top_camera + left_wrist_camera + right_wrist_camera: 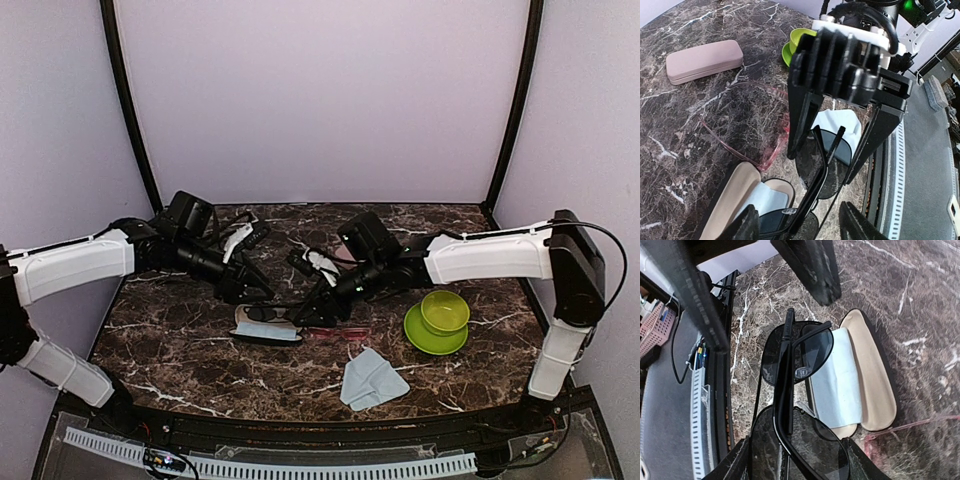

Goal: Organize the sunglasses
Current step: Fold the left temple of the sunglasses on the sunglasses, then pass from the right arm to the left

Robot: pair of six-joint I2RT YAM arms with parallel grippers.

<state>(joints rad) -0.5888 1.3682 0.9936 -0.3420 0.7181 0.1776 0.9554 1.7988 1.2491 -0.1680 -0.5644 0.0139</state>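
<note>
Marble table (180, 360) spreads under both my arms, which meet over its middle. Directly below my two grippers lies an open black case (875, 370) with tan lining and a pale blue cloth (837, 385) inside. A shut pink case (704, 61) rests on the far side of my right gripper (820, 168). A green plate (425, 342) carrying a bowl (445, 310) sits beside my right forearm, and a second folded cloth (370, 380) lies nearer my bases. My right gripper clasps the folded black sunglasses (800, 347) across one lens, above the case. My left gripper (780, 325) faces it, fingers spread wide around the glasses' other end. The pink sunglasses (335, 332) lie on the table just beside my right gripper
</note>
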